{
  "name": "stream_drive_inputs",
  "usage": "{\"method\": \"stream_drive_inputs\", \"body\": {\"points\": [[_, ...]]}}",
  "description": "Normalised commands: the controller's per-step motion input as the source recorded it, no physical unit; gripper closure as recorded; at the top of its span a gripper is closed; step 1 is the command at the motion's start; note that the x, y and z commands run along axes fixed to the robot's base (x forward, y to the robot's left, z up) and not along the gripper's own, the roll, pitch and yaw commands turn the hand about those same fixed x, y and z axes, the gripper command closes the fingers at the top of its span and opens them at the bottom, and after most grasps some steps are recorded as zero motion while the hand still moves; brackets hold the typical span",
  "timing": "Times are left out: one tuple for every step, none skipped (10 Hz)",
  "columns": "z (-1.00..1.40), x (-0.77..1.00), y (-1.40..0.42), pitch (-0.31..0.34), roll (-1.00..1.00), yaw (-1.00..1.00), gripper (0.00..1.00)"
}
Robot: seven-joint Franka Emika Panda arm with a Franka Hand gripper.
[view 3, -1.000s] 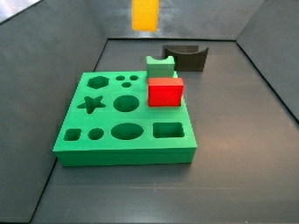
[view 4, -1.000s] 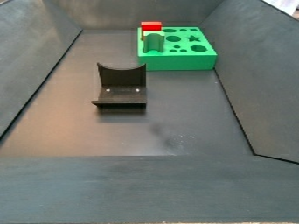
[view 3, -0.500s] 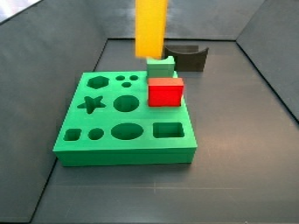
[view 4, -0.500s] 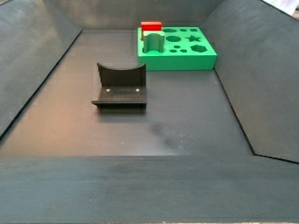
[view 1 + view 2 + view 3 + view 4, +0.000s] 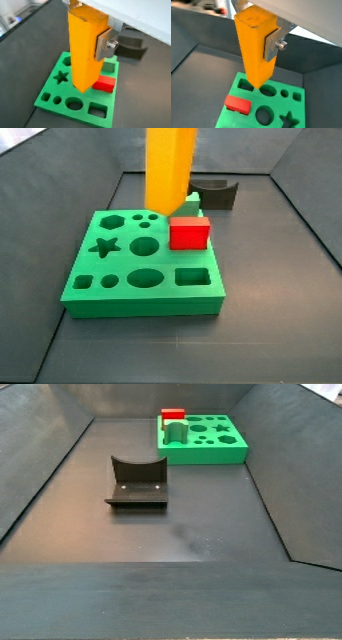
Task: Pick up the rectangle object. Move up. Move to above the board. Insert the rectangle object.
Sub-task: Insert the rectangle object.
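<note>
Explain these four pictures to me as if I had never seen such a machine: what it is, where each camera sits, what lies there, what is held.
This is a robot arm with a two-finger gripper. Two cameras ride on its wrist and look down along its fingers; two stand fixed beside the dark bin. The gripper hangs above the board, its orange-yellow fingers shut and holding nothing. The board is a green slab with shaped holes. On it stand a red cube and a small green block. The dark fixture stands apart on the floor.
</note>
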Motion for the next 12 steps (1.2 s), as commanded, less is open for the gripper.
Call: {"method": "stream_drive_inputs", "body": {"points": [[-0.2,0.0,-0.01,-0.041,-0.05,-1.0,1.0],[-0.2,0.0,-0.01,-0.041,-0.04,-1.0,1.0],[0.0,0.3,-0.04,0.0,-0.15,-0.78,1.0],[0.0,-0.06,0.0,-0.031,0.0,0.0,1.0],[-0.24,0.14,-0.28,-0.179,-0.06,-0.24,1.0],[-0.2,0.1,-0.31,-0.199,-0.13,-0.65,1.0],[-0.04,0.0,-0.25,-0.149,-0.15,-0.79,1.0],[-0.06,0.0,-0.1,-0.183,-0.17,-0.93,1.0],[-0.09,0.0,-0.08,-0.194,-0.16,-0.96,1.0],[-0.09,0.0,-0.07,-0.19,-0.15,-0.97,1.0],[-0.11,0.0,-0.07,-0.1,-0.13,-0.96,1.0],[0.0,0.0,0.0,-0.066,0.03,0.34,1.0]]}}
